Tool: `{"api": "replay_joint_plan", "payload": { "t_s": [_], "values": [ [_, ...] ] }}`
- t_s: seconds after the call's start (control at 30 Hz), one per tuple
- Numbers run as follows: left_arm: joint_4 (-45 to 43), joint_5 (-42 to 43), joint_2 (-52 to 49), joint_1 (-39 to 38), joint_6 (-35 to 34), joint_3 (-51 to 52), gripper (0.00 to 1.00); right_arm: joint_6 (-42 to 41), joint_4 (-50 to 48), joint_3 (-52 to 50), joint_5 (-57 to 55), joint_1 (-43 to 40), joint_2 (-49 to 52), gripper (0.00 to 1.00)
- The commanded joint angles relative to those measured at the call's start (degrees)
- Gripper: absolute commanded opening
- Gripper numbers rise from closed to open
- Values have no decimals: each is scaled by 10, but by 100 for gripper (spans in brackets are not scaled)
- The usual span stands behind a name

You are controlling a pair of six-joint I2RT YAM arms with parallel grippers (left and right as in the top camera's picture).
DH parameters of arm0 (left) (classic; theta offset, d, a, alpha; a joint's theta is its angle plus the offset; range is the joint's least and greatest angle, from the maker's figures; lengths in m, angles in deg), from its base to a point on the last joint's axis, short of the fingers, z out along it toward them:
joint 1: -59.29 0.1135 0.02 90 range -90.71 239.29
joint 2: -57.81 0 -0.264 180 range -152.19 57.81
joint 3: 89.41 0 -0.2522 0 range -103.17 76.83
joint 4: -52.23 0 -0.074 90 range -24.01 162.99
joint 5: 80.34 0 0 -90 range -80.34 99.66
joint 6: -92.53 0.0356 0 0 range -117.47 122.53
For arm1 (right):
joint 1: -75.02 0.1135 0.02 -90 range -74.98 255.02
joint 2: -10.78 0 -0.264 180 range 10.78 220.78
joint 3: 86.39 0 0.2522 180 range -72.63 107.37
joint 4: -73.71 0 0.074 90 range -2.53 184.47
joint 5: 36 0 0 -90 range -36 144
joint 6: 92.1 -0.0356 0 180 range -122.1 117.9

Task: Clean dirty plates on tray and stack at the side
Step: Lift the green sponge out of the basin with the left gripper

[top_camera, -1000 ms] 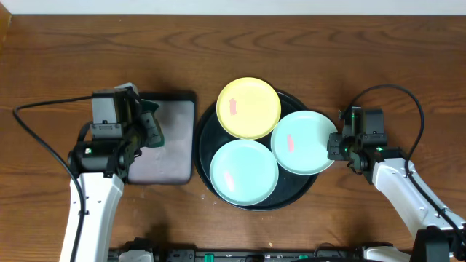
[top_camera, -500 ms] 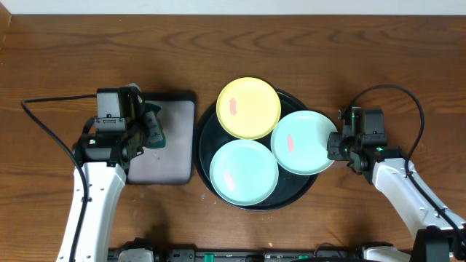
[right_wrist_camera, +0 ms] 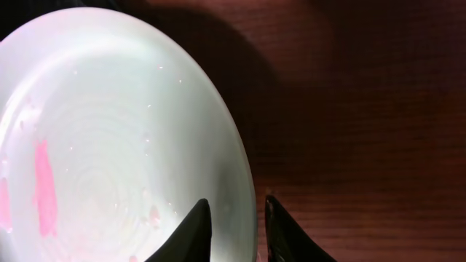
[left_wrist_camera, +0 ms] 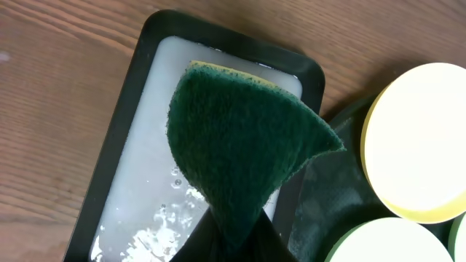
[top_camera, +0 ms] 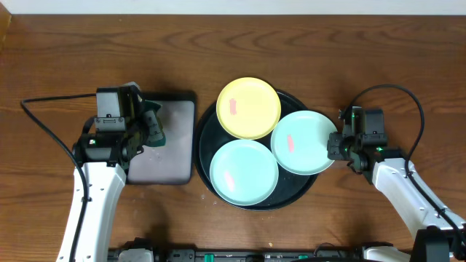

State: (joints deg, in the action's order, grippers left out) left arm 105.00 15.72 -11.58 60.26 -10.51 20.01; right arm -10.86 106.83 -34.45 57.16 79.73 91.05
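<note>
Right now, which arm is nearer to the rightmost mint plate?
Right. The right fingers straddle the rim of that mint plate; the left fingers hold a sponge over the rectangular tray, beside the round tray.

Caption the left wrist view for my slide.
Left gripper holding a green sponge above the soapy rectangular tray, yellow plate nearby.

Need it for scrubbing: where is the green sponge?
Overhead, left side: the sponge hangs in the left gripper over the rectangular tray, beside the round tray.

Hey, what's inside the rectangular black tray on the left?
Cloudy whitish liquid with some foam. The green sponge, pinched in the left gripper over the rectangular tray, hides part of it.
</note>
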Motion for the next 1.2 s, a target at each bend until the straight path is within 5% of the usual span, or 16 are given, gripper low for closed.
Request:
{"api": "replay_joint_plan", "payload": {
  "t_s": [0.0,0.2,1.17],
  "values": [
    [-4,-3,0,2,9,-3,7,-3,-1,-4,-4,-1,5,20],
    [-9,-2,0,2,9,-3,7,3,0,-4,-4,-1,5,6],
    [-19,-3,0,2,10,-3,7,-7,31,-4,-35,-1,-71,1]
  ]
}}
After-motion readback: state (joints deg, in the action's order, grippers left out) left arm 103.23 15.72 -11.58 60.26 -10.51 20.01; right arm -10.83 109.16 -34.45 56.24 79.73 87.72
